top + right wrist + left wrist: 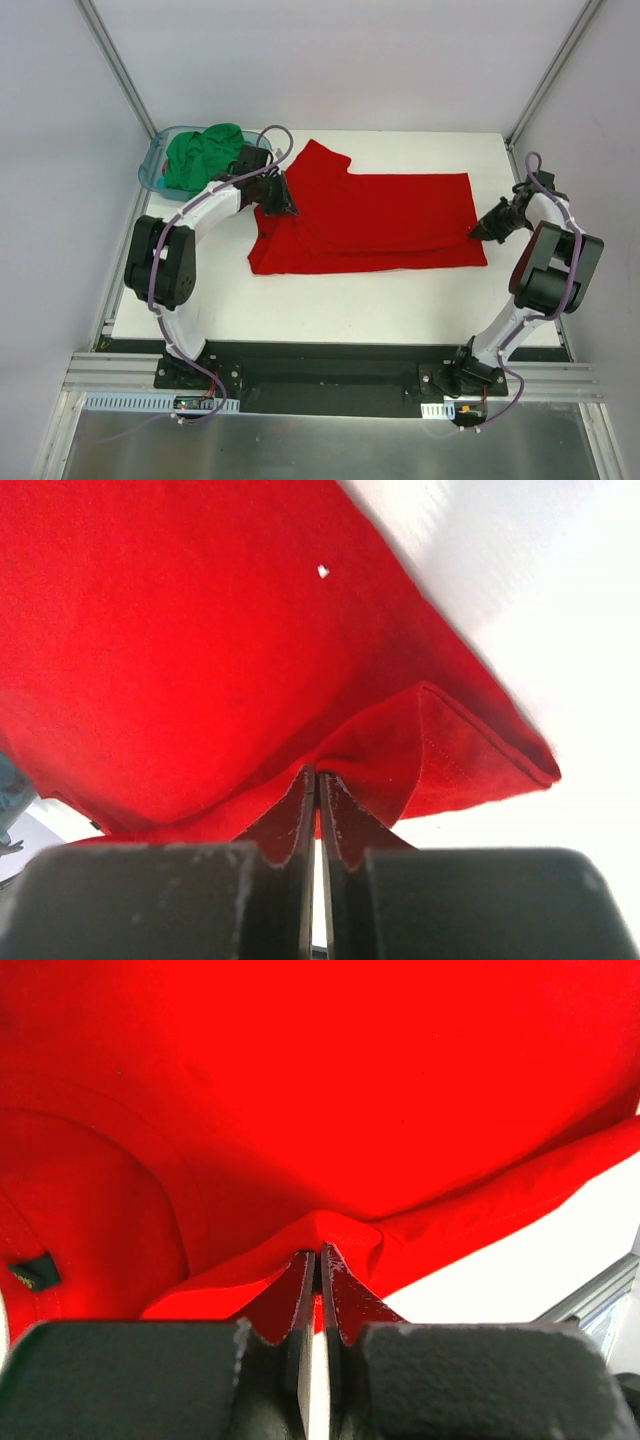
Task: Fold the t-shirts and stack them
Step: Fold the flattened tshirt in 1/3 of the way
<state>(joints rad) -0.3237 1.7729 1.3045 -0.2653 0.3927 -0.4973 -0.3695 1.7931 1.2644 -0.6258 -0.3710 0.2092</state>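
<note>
Lying L-R w/ collar (95, 1200) left, red t-shirt (385, 225) clamped by L gripper (318, 1256) & R gripper (317, 776).

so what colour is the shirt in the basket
Green, plain. The green t-shirt shows best in the top external view, bunched in the blue basket.

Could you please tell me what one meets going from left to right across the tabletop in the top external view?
blue-teal basket → green t-shirt heaped in it → left gripper → red t-shirt, pinched at both ends → right gripper
</note>
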